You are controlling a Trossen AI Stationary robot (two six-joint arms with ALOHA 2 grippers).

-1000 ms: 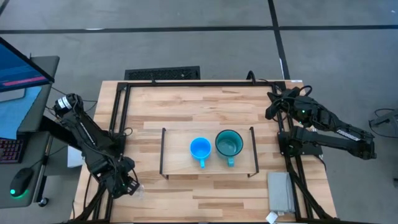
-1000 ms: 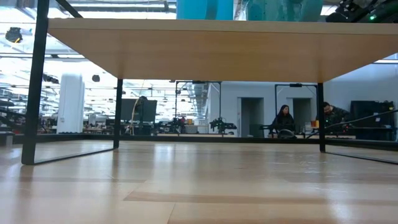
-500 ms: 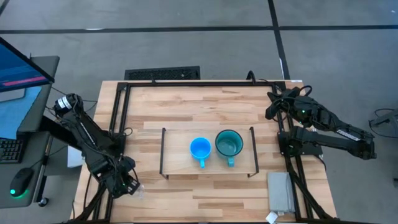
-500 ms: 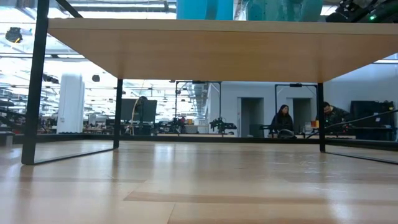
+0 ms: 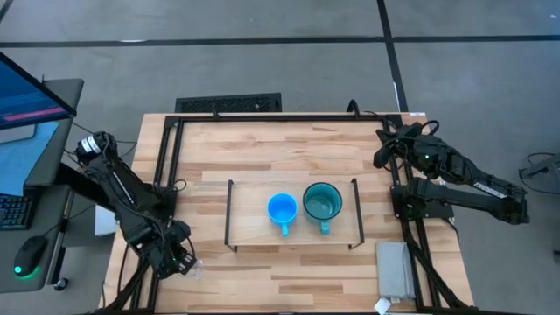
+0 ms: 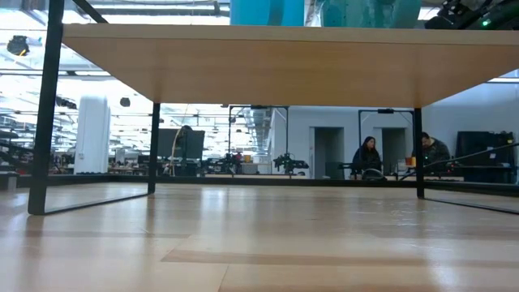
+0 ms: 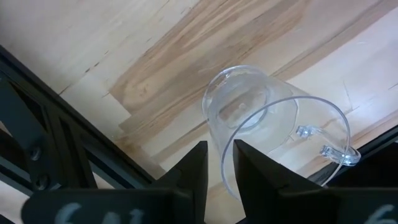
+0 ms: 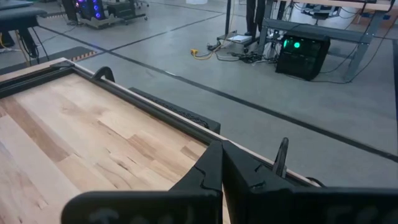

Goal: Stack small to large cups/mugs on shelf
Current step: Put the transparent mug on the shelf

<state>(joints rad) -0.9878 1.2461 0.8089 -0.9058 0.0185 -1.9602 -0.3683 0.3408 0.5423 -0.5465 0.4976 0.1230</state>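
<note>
The clear glass cup [image 7: 261,118] is at the table's near left corner, at my left gripper [image 7: 221,171], which is not yet shut on it; in the high view the gripper [image 5: 179,261] covers most of the cup. The bright blue mug [image 5: 281,208] and the teal mug [image 5: 322,201] stand upright side by side on the shelf [image 5: 254,229], handles toward the near edge. The low view looks under the shelf board [image 6: 259,61]. My right gripper [image 8: 221,158] is shut and empty, above the table's far right corner [image 5: 385,150]. My left gripper is part open around the glass cup's wall at its rim [image 7: 224,186], one finger inside the cup and one outside. The fingers come from above, slanting down. The cup is upright, its mouth up and its base toward the tabletop; whether it touches the table, I cannot tell.
Black frame rails [image 5: 166,175] run along the table's left, far and right sides. A grey block [image 5: 394,267] lies at the near right. A keyboard [image 5: 229,103] lies beyond the far edge. Two people [image 6: 369,158] sit far off in the room.
</note>
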